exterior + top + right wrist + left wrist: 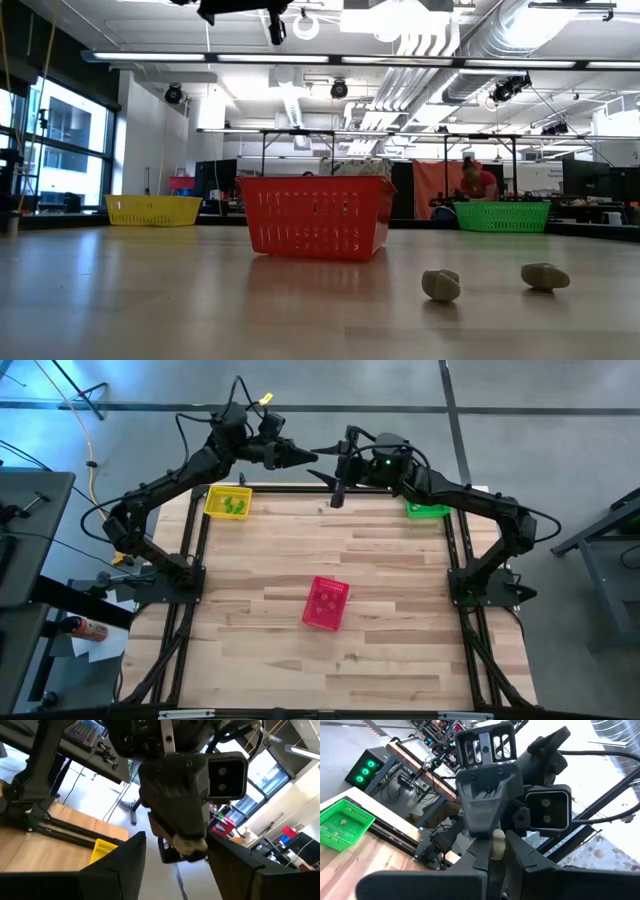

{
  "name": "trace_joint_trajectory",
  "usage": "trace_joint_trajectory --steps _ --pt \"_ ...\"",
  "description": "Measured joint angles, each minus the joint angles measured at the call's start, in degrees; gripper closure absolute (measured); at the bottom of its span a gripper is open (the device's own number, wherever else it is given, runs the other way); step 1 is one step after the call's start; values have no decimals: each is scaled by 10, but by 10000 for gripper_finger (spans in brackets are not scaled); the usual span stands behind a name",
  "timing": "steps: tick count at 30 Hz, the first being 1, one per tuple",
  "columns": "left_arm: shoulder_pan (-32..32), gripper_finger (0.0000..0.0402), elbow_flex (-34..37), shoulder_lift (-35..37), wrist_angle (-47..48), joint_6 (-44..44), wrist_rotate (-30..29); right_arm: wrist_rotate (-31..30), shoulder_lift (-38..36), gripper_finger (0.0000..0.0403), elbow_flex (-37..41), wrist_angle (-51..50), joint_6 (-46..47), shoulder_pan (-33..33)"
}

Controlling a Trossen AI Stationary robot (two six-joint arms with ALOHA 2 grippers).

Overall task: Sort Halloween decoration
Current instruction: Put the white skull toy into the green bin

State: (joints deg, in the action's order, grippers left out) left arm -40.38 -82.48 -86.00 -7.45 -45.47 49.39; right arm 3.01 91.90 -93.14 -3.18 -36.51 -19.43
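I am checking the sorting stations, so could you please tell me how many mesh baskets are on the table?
3: a yellow mesh basket at the far left corner, a green mesh basket at the far right, partly under the right arm, and a pink mesh basket near the middle.

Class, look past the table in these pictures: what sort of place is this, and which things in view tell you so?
Probably a robotics lab or workshop: exposed ceiling ducts overhead, more black-framed workbenches behind, and an electronics box with green lights beside the wooden table.
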Motion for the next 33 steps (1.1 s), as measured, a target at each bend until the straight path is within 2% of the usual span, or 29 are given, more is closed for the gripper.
trace_joint_trajectory --steps 9,15,22,33 --pt "0 392 0 0 2 0 0 -15 0 237 0 9 -31 5" --pt "-1 392 0 0 3 1 0 -40 0 276 0 14 -45 5" --pt "-2 392 0 0 2 1 -1 -41 0 320 0 18 -56 6" --pt "-9 380 0 0 2 6 2 -41 0 339 1 25 -56 7"
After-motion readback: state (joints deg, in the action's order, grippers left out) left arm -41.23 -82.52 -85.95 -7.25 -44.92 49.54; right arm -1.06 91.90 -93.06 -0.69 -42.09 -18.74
